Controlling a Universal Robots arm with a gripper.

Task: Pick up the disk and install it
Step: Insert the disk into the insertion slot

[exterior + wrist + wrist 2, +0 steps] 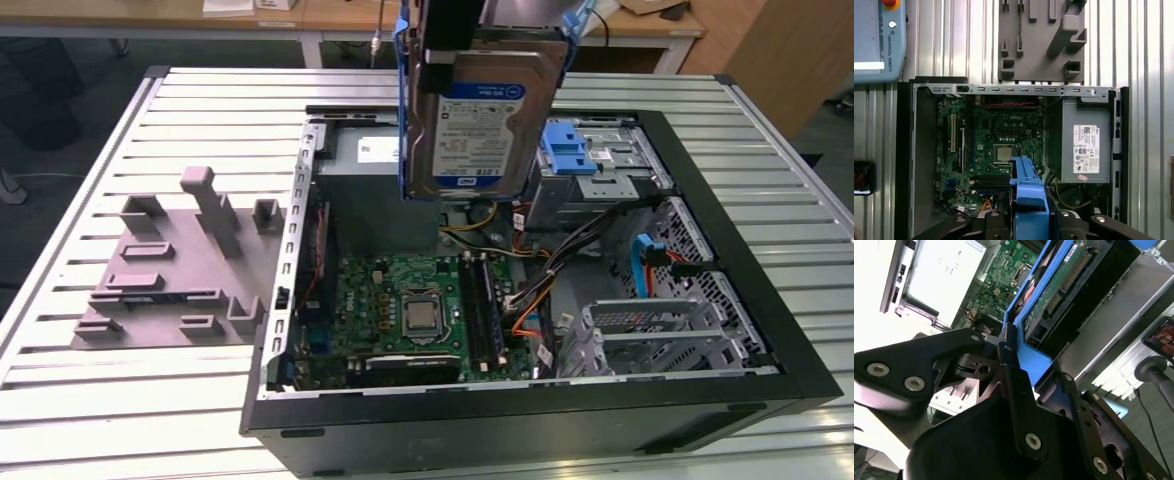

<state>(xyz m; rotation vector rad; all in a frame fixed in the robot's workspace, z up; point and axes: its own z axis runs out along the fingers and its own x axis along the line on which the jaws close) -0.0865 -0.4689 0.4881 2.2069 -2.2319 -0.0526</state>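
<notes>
My gripper [1016, 354] pinches the disk [478, 115] by its blue bracket [1038, 364], over the twelve o'clock end of the case [534, 418]. If it tilts, I risk snagging the cables [531, 298] below.

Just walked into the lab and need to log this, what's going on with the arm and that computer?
The arm's end effector grips the disk, holding it upright above the open computer case. The disk is not yet seated in the case, and the motherboard lies exposed below it.
</notes>
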